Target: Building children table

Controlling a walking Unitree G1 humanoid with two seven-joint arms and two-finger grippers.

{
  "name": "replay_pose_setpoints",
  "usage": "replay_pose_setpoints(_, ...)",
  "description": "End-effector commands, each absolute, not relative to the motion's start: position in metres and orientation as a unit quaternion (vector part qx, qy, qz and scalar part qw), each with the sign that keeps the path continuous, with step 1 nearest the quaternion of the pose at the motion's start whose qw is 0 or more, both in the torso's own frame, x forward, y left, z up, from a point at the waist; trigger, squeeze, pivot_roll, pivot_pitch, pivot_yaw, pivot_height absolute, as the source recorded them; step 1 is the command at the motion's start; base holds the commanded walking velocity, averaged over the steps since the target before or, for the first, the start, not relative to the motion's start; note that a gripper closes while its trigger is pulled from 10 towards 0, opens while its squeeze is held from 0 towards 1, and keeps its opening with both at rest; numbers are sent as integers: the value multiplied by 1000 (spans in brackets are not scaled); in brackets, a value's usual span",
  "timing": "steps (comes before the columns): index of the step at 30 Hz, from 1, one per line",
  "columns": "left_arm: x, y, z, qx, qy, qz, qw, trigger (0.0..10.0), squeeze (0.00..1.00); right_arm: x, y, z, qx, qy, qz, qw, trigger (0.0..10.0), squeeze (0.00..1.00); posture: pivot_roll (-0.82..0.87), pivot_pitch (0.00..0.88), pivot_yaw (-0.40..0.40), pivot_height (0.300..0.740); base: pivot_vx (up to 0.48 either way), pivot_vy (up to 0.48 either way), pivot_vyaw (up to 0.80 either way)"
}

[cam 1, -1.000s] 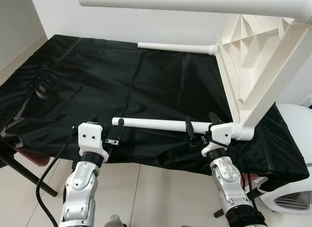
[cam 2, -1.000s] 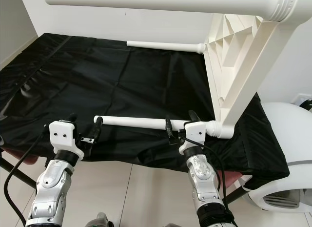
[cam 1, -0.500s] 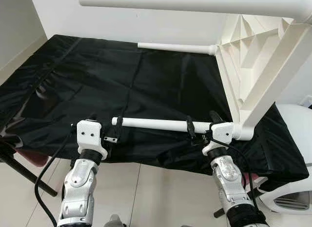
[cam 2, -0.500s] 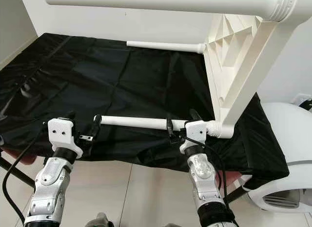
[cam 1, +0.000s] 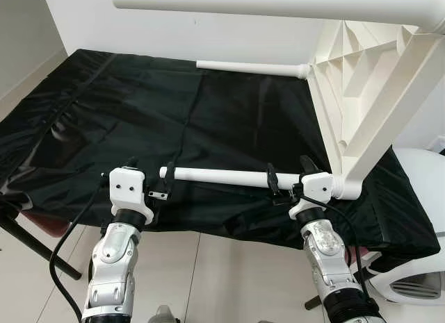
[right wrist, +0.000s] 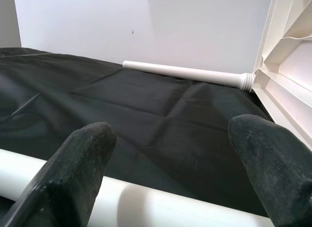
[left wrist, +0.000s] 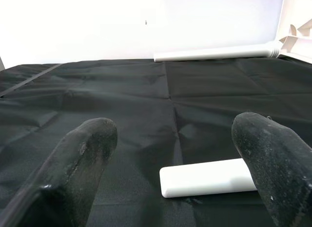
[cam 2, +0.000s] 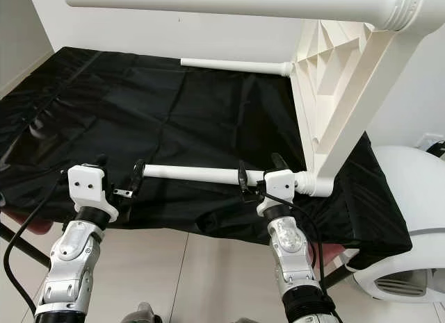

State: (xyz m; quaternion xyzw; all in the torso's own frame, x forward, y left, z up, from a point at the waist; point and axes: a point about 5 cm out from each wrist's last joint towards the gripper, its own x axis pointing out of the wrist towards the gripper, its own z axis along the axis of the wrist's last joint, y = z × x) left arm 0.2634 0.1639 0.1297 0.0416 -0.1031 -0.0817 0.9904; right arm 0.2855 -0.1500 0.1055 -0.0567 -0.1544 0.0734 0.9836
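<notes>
Starting at the fingers: the right gripper (cam 1: 286,186) has its two black fingers (right wrist: 80,161) spread wide, spaced along the length of the near table leg (cam 1: 222,176), not pinching it. The right wrist view shows the white tube running across below the fingertips. The left gripper (cam 1: 151,187) is spread about as wide and holds nothing; one finger (left wrist: 267,158) sits right by the leg's free end and the other hangs out over the black cloth (cam 1: 125,114).

Where the leg is: lying on the cloth near the front edge, with its right end at the corner socket of the white tabletop (cam 1: 361,108), which stands tipped on its side. Its long axis runs left to right across the robot, roughly level, free blunt end pointing to the robot's left. Another leg (cam 1: 250,68) sticks out the same way from the far corner, and a third crosses overhead.

What could go wrong, as a guess: with nothing clamped, the leg can roll or droop on that slippery cloth. It's hard to tell if the joint is fully seated, so a push or twist with a loose hold might cock it in the socket. A bump from the right wrist could also rock the tipped tabletop.
</notes>
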Motion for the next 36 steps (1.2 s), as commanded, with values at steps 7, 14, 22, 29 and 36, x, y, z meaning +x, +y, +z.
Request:
replay_pose_setpoints(7,267,166,130,32,-102,-49,993,10000,0,287,-153,107,-64,-153,68,984,10000,0,19,0,-59,740,0,0,0)
replay_pose_setpoints(14,267,167,131,36,-103,-49,993,10000,0,286,-153,107,-67,-154,69,983,10000,0,22,0,-60,740,0,0,0)
replay_pose_setpoints(22,266,167,131,37,-103,-51,993,10000,0,286,-153,106,-69,-155,71,983,10000,0,22,0,-60,740,0,0,0)
replay_pose_setpoints(29,267,167,132,39,-105,-54,992,10000,0,287,-154,107,-73,-157,71,982,10000,0,20,0,-60,740,0,0,0)
replay_pose_setpoints(36,268,166,133,40,-106,-57,992,10000,0,288,-154,108,-73,-159,70,982,10000,0,19,0,-58,740,0,0,0)
